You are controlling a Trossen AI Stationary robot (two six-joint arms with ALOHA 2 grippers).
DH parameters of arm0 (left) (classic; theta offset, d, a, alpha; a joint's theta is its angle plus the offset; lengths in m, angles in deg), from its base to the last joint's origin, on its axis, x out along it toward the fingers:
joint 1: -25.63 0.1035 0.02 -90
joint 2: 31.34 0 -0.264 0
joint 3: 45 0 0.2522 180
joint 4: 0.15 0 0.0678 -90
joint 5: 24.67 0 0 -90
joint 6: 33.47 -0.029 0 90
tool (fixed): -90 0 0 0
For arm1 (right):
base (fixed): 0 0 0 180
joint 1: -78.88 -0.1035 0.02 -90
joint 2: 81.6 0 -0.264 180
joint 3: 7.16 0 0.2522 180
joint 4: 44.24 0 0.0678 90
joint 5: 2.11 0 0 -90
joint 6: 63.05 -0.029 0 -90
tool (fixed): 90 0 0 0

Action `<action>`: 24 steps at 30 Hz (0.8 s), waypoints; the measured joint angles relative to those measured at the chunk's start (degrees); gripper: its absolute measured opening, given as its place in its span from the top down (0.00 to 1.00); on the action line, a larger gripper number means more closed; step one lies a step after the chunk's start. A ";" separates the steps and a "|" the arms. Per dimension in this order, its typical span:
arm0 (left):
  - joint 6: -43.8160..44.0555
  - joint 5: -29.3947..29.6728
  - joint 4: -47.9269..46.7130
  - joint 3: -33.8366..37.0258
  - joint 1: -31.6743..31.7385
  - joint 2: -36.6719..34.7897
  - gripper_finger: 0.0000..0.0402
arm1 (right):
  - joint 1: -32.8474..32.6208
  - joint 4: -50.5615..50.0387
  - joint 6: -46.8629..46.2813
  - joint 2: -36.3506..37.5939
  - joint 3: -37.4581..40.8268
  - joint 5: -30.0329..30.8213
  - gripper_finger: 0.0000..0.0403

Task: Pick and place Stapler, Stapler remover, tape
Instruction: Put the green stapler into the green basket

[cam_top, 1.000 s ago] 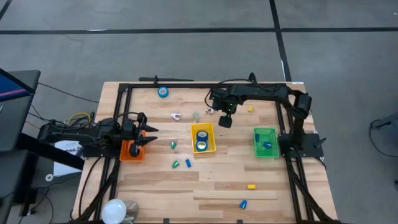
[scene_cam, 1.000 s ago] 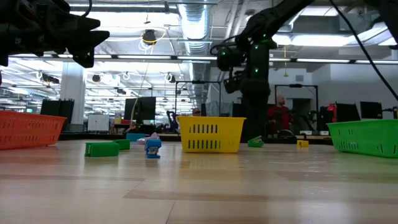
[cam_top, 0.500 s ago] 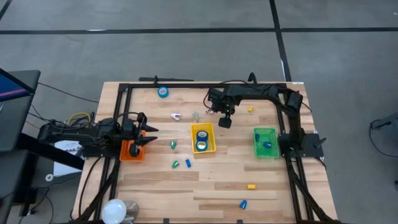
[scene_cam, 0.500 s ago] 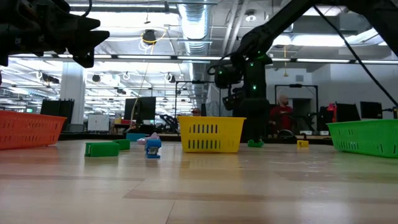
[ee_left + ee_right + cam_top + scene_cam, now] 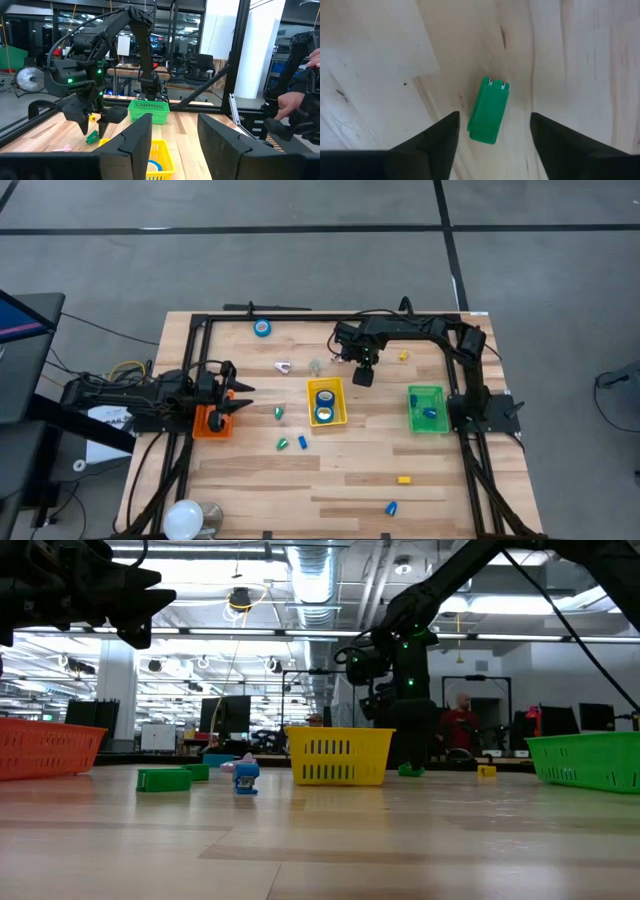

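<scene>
The pale wooden worktop (image 5: 330, 480) stands on a grey floor (image 5: 300, 270) crossed by dark lines. Beyond it the low view shows a wide hall with rows of bright ceiling lights (image 5: 200, 635), exposed ducts (image 5: 310, 570), white pillars (image 5: 117, 690), and desks with monitors (image 5: 225, 715). A person in red (image 5: 462, 725) stands far back.

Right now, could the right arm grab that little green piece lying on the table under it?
Probably yes. The right gripper hangs directly above the green piece, one finger on each side, with only bare table around it.
</scene>
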 joint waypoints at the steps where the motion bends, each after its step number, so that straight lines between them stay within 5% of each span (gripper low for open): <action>1: 0.00 0.00 0.00 0.00 0.00 0.00 0.63 | 0.00 0.03 0.03 0.00 0.00 0.00 0.46; 14: 0.00 0.00 0.00 0.00 0.01 0.00 0.63 | -0.17 0.01 -0.01 0.04 0.00 0.00 0.86; 24: 0.01 0.00 0.00 0.00 0.00 0.00 0.63 | -1.19 -1.64 0.00 0.15 0.00 -0.02 0.81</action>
